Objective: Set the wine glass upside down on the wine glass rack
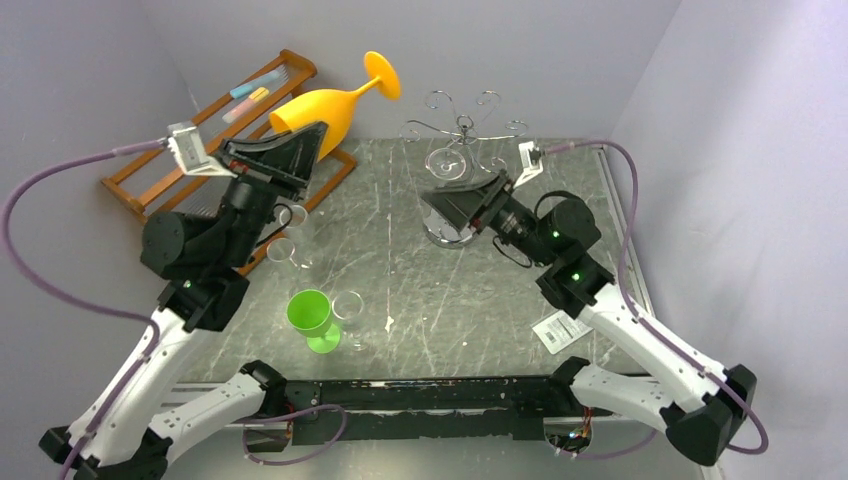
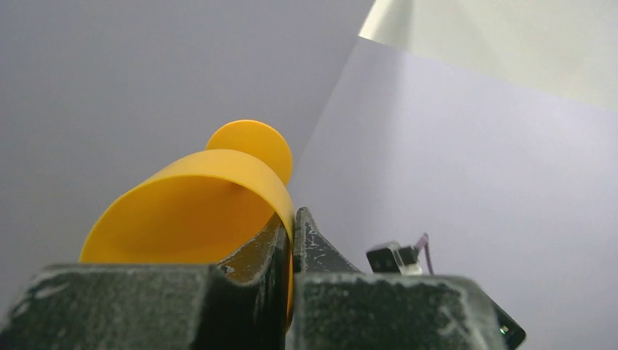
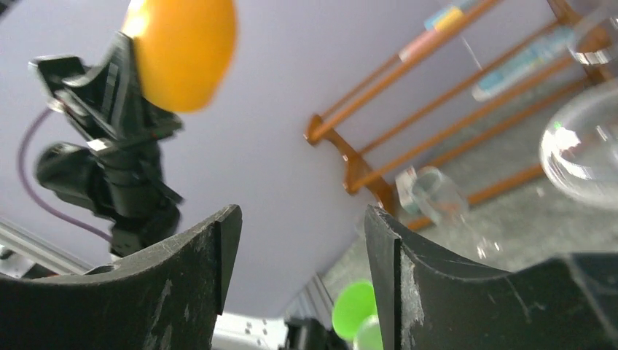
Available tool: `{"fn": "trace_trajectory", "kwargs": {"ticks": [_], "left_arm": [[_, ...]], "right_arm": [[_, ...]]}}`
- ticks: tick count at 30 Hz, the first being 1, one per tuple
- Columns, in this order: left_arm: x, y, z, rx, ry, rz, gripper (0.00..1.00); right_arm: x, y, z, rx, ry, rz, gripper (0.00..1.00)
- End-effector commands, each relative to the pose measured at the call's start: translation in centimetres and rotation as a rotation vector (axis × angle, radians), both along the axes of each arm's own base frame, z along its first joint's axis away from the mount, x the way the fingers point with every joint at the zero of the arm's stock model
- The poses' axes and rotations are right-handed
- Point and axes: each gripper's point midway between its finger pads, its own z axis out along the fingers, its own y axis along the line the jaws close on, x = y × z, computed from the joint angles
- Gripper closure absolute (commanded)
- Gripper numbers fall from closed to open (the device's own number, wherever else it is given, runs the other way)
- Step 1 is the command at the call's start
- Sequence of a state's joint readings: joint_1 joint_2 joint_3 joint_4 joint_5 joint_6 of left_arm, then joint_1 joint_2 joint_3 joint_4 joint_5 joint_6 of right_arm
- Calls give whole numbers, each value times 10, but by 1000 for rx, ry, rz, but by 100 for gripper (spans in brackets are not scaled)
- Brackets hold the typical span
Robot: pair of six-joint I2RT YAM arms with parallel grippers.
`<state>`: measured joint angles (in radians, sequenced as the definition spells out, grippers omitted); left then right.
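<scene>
My left gripper [image 1: 305, 140] is shut on the rim of an orange wine glass [image 1: 325, 110] and holds it high over the table's left rear, tilted, foot up toward the right. In the left wrist view the rim [image 2: 218, 197] is pinched between my fingers [image 2: 313, 240]. The silver wire wine glass rack [image 1: 462, 135] stands at the back centre with a clear glass hanging from it. My right gripper [image 1: 440, 205] is open and empty, high in front of the rack. The right wrist view shows the orange glass [image 3: 182, 51] and left arm.
An orange-brown wooden shelf [image 1: 200, 140] stands at the back left. A green wine glass [image 1: 312, 318] and clear glasses [image 1: 290, 235] stand on the left of the grey table [image 1: 400, 270]. A paper tag [image 1: 560, 330] lies at the right.
</scene>
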<state>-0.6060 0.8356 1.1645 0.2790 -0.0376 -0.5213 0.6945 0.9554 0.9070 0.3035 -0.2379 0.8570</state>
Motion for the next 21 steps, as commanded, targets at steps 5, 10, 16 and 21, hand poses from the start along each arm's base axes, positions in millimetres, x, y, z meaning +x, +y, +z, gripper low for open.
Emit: {"fn": "trace_trajectory", "kwargs": {"ticks": [5,10,16,21], "left_arm": [[-38,-19,39,-108,-231,-216,95],[-53,-14,39,-128,-308,-235,95],[-52,-9,32,-91,-306,-184,95],[-54,-7,29,-80,-315,-172,95]], "right_arm": [[18,28,103,261,-95,-22,32],[28,49,126,381,-53,-62,32],[20,64,156,537,-88,1,35],[11,74,168,581,-116,40,36]]}}
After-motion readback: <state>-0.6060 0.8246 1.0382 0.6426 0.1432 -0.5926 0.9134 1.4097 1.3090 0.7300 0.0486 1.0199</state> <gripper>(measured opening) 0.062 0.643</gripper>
